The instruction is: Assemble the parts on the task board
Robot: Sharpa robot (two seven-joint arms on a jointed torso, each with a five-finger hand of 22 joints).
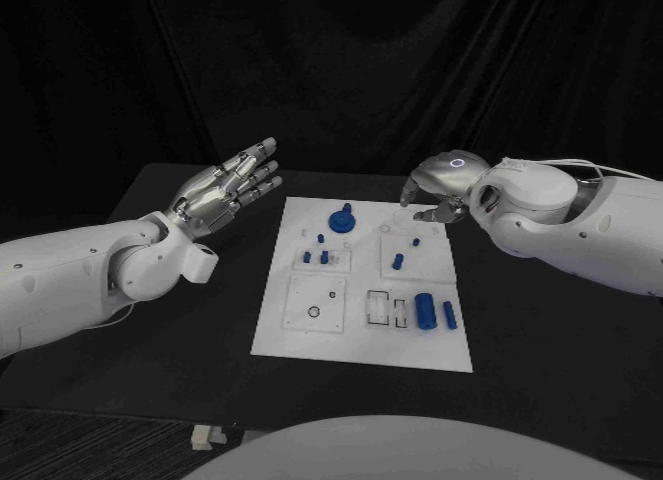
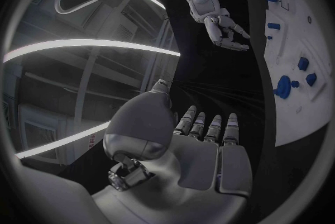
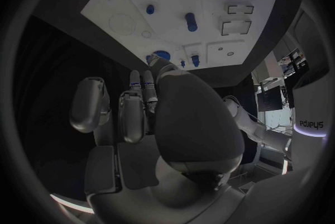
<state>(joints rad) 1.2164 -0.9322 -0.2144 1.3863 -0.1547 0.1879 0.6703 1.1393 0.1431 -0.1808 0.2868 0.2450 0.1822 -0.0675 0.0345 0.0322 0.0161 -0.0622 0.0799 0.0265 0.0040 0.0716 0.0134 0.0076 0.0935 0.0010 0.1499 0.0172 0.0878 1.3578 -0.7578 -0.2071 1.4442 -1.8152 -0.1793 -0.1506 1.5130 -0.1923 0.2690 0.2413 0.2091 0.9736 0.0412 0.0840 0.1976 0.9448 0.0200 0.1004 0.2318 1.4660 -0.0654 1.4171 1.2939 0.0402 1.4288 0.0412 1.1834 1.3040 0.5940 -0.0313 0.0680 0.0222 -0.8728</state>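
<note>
Two hands flank one task board bearing several blue parts.

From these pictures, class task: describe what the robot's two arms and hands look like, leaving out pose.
Both arms are bulky, smooth white shells with rounded joints. The left hand and right hand are silver metal with segmented fingers and grey padded palms. A glowing ring marks the back of the right hand. A thin white cable loops along the right arm.

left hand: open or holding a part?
Open. The left hand hangs off the task board's left edge with its fingers straight and apart; the left wrist view shows its palm bare.
</note>
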